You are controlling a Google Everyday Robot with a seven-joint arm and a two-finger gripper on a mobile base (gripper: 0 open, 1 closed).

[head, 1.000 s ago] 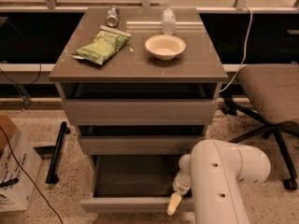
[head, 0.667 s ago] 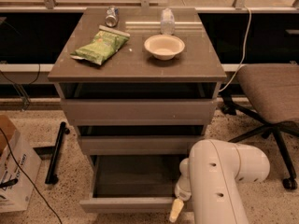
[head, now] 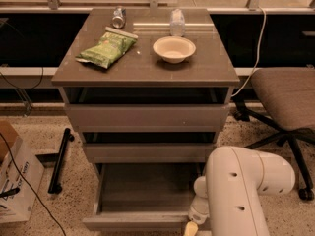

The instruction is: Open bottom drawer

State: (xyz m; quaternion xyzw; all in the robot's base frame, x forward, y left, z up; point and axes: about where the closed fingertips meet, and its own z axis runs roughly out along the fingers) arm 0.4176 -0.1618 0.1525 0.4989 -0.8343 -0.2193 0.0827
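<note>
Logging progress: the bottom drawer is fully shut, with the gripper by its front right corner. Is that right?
No: the bottom drawer is pulled out, its grey inside showing in the camera view. The gripper is by its front right corner, as you said.

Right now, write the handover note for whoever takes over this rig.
The gripper is low at the picture's bottom edge, by the right end of the front of the bottom drawer, largely hidden by the arm.
The bottom drawer is pulled well out, its plain grey inside showing.
The middle drawer and top drawer sit much further in.
Done: the opening looks complete.
Left: probably just drawing the arm clear of the drawer front.
</note>
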